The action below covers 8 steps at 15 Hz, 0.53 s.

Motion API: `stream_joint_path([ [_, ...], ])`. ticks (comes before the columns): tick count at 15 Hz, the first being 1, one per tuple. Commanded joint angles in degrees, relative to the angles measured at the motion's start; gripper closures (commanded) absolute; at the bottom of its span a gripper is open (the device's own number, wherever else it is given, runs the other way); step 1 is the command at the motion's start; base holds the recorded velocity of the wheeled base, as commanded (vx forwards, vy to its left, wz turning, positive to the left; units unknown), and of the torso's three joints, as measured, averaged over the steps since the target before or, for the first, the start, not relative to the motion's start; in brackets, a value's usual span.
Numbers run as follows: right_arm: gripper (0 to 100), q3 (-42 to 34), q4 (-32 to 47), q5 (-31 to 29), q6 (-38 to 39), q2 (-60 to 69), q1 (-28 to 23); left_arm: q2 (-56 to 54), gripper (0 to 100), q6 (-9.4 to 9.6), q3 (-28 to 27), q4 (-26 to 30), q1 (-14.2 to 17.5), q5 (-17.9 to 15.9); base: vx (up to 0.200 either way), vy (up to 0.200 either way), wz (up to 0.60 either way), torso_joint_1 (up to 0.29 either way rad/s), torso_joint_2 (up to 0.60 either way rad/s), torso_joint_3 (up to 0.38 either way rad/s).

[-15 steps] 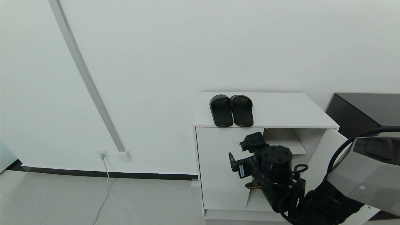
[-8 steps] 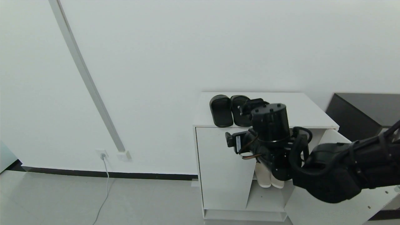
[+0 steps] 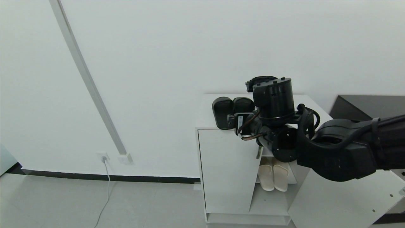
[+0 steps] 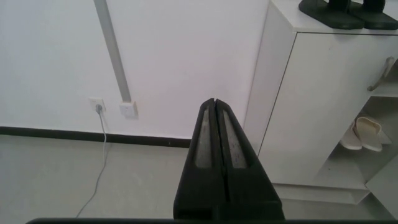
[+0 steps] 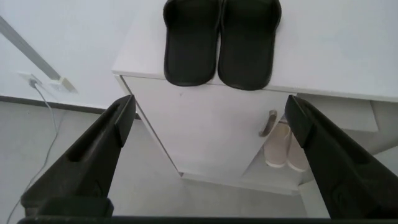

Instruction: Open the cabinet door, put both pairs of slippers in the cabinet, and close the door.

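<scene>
On the cabinet top lie the black slippers; right gripper, fingers apart, hovers just near of them; pale slippers sit inside, right door swung wide; left gripper fingers together.

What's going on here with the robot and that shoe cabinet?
The robot is putting slippers away. The door of the cabinet stands open, and the cream slippers already sit on a shelf inside. The right gripper, open, hovers by the black slippers on the cabinet top, not yet holding them. The left gripper is shut and empty.
</scene>
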State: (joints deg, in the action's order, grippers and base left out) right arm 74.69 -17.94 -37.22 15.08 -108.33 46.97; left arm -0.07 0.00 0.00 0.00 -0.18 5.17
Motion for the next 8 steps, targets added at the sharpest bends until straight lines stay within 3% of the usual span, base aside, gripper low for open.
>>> stream_joint_path([
  [1,0,-0.16,-0.16,0.04,0.13,-1.19,-0.04,0.07,100,0.00,0.00,0.00,0.01,0.02,0.200,0.000,0.00,-0.007,0.00,0.002],
  [8,0,-0.95,-2.62,0.04,1.53,-6.46,-0.92,0.07,100,0.00,0.00,0.00,0.01,0.02,0.200,0.000,0.00,0.004,0.00,0.001],
])
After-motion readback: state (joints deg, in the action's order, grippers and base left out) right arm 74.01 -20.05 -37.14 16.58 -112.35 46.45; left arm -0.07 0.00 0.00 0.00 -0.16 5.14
